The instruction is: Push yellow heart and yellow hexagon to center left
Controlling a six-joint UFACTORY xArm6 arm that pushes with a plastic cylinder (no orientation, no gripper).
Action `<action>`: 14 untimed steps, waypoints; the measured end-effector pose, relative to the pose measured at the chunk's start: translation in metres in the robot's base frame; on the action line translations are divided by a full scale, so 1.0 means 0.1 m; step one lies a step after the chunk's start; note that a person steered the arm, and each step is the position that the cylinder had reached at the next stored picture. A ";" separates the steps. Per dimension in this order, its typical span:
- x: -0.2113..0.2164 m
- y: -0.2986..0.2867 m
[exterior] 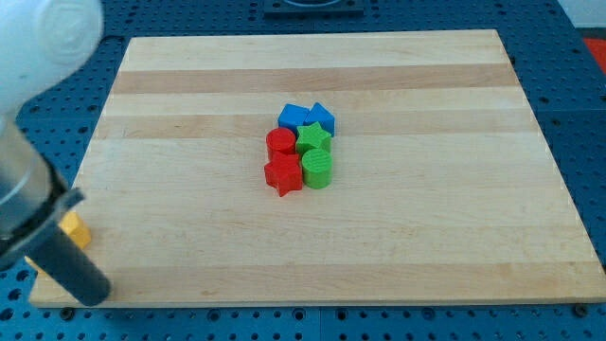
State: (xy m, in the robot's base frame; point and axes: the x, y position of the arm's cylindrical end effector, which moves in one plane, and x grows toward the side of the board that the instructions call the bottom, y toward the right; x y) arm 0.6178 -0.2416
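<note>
A pale wooden board (pixel 398 237) lies on a blue perforated table (pixel 578 57), seen from above and slightly from the front. Near the board's middle six blocks sit packed together, touching or nearly so. At twelve o'clock of the cluster are two blue blocks side by side: a blue block (pixel 294 116) whose shape is hard to read, and just to its three o'clock a blue block with a peaked top (pixel 321 117). Below them sit a red cylinder (pixel 280 143) and, at its three o'clock, a green star (pixel 313 138). At six o'clock of the cluster are a red star (pixel 283 175) and, beside it at three o'clock, a green cylinder (pixel 317 170). Far off toward eight o'clock from the cluster, at the board's lower left edge, one yellow block (pixel 75 230) shows only in part; the arm covers the rest, so whether it is the heart or the hexagon cannot be told, and only a sliver of a second yellow block is visible, at the left side of the rod. The arm's white housing (pixel 43 38) fills the view's top left corner, and the dark rod (pixel 66 263) slants down from it across the yellow blocks. My tip (pixel 95 296) rests near the board's bottom left corner, at about five o'clock of the yellow blocks and close to them; contact cannot be judged. The rod is a bare pusher with nothing to open or close, and it holds nothing.
</note>
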 end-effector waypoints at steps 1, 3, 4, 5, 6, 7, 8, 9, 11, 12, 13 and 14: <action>-0.01 -0.40; -0.08 -0.63; -0.21 -0.63; -0.36 -0.63; -0.48 -0.62; -0.49 -0.63; -0.50 -0.63; -0.67 -0.63; -1.01 -0.63; -1.02 -0.63; -1.04 -0.63; -1.17 -0.63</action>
